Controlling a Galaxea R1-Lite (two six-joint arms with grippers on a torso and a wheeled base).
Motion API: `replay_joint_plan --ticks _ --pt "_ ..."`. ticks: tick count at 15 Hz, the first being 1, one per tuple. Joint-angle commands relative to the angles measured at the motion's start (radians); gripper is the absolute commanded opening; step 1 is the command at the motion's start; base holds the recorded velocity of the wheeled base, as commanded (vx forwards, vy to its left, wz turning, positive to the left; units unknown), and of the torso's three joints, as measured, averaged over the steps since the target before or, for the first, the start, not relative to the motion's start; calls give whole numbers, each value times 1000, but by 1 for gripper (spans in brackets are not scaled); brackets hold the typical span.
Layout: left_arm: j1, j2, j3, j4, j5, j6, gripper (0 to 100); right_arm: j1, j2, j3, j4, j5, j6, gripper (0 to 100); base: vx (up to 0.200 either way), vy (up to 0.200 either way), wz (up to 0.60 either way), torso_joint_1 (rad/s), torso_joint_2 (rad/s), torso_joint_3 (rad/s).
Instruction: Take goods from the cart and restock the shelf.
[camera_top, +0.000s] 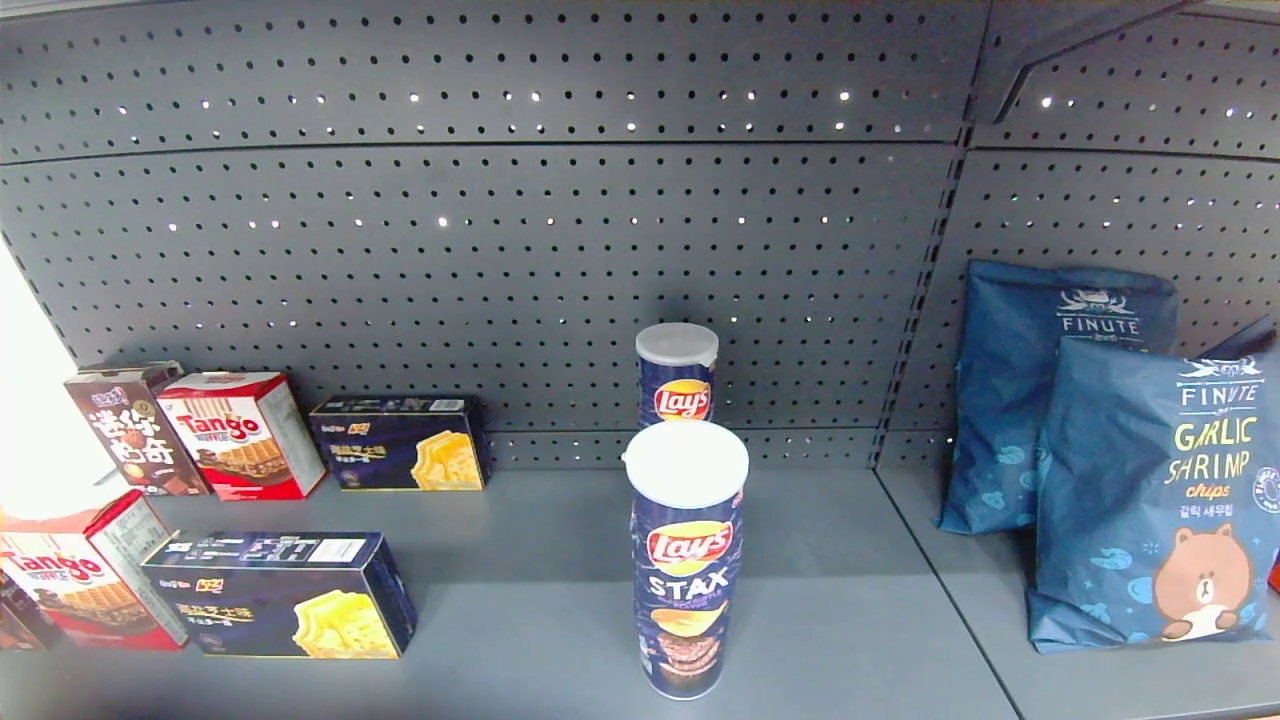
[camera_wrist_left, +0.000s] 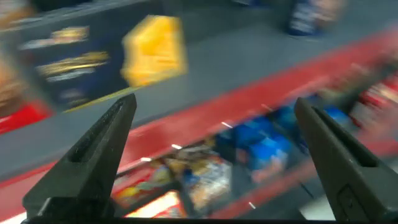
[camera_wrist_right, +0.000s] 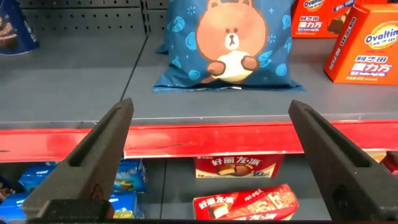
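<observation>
Looking down from the head camera, I see the grey shelf (camera_top: 520, 600) with goods standing in groups. Centre: a front can (camera_top: 686, 560) of crisps, upright, with a rear can (camera_top: 677, 375) directly behind it near the pegboard back (camera_top: 500, 250); the two stand apart. Left: two dark blue boxes, one forward (camera_top: 285, 595) and one at the back (camera_top: 400, 442); two red wafer boxes, forward (camera_top: 80, 585) and behind (camera_top: 240, 432); and a brown box (camera_top: 130, 425) beside the rear red one. Right, past the upright divider: a bear bag (camera_top: 1150, 500) overlapping a second blue bag (camera_top: 1040, 380) behind it.

My left tool (camera_wrist_left: 214, 102) is spread wide with nothing between its fingers; beyond it lie a blurred dark box and the red edge strip (camera_wrist_left: 205, 118).

My right tool (camera_wrist_right: 211, 104) is likewise spread wide and holds nothing. It sits in front of the red strip, facing the bear bag, with orange boxes (camera_wrist_right: 367, 40) beside that bag and packets (camera_wrist_right: 239, 167) on the tier below.
</observation>
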Motion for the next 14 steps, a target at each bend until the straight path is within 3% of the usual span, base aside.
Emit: replay_joint_plan --ticks 1,3,6,7,8,9,11,14 --pt "12 -1 68 -104 274 -30 100 1 1 0 1 0 0 100 0 0 0 0 0 0" --pt "12 -1 68 -104 284 -31 100 1 1 0 1 0 0 100 0 0 0 0 0 0" --pt "15 0 68 -67 228 -77 100 1 1 0 -1 0 0 100 0 0 0 0 0 0" --pt "99 -3 68 -65 222 -80 100 1 1 0 1 0 0 100 0 0 0 0 0 0" --pt "115 -3 67 -64 222 -80 100 1 1 0 1 0 0 100 0 0 0 0 0 0" --pt "164 -37 68 -67 222 -80 100 1 1 0 1 0 0 100 0 0 0 0 0 0" --pt "121 -89 68 -67 222 -77 100 1 1 0 -1 0 0 100 0 0 0 0 0 0" --pt "121 -104 68 -67 228 -80 100 1 1 0 -1 0 0 100 0 0 0 0 0 0"
